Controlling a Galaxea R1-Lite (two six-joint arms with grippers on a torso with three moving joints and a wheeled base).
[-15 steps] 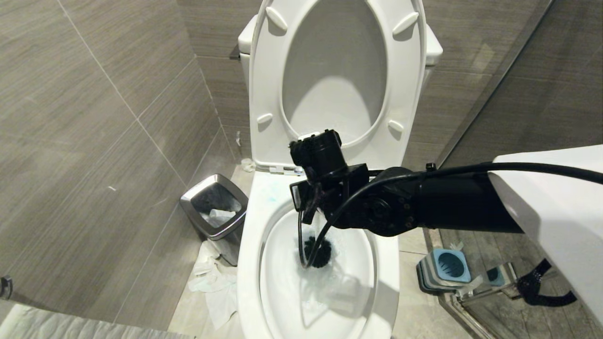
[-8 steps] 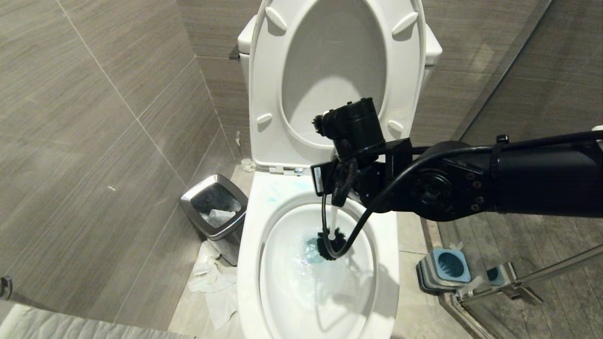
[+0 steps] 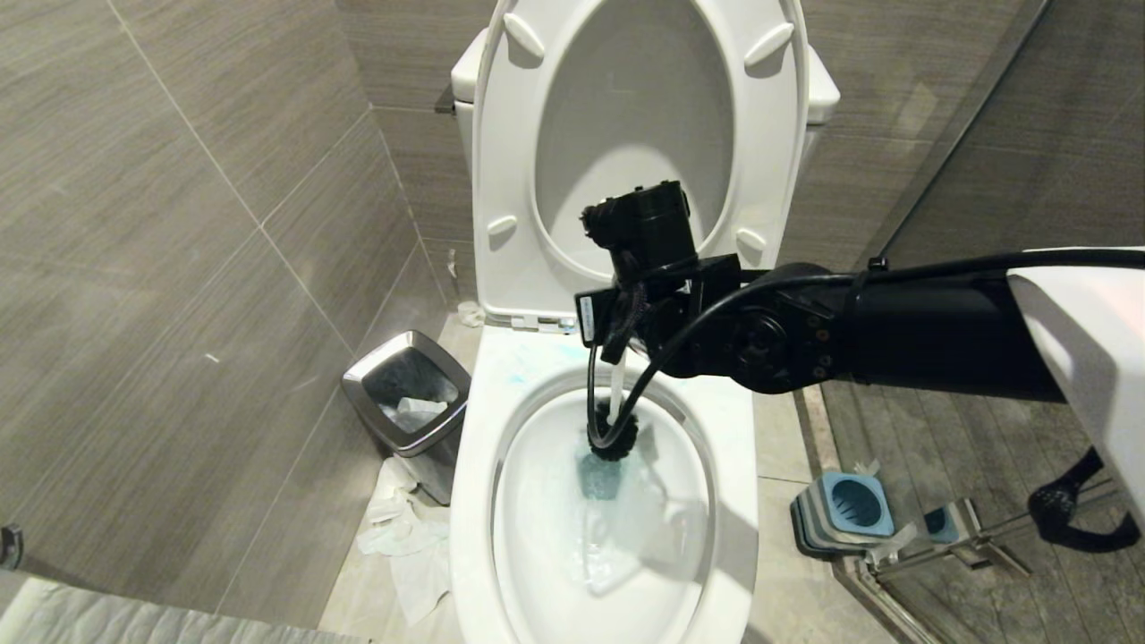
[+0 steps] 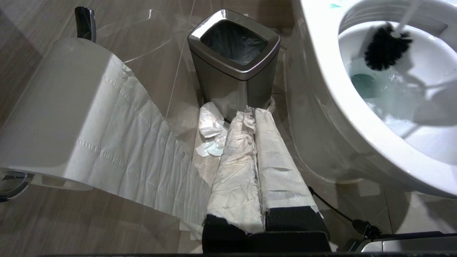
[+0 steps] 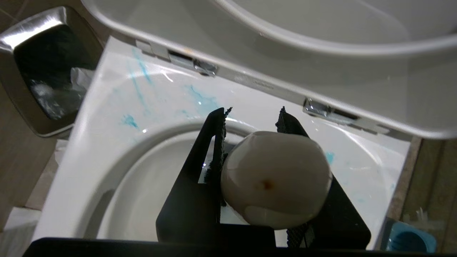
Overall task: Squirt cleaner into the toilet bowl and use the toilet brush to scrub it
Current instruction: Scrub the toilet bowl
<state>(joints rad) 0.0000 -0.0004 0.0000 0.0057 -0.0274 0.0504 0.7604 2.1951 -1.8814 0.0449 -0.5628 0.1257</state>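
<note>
White toilet bowl (image 3: 474, 501) stands open so one toilet brush (image 3: 614, 427) can reach down; its black head sits by the blue cleaner (image 3: 597, 476) water. Beside it, the left tool (image 4: 255, 164), wrapped in paper, is squeezed closed near one bin (image 4: 234, 67). From above, the right tool (image 5: 275, 178) hugs the brush's round handle end, holding it steady.

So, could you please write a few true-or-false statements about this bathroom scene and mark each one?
1. The right gripper is clamped on the toilet brush handle. True.
2. The brush head is inside the toilet bowl. True.
3. The toilet seat is lowered over the bowl. False: seat and lid stand raised.
4. The cleaner streaks on the rim are red. False: they are blue.
5. The bin stands at the toilet's right. False: it is at the robot's left.
</note>
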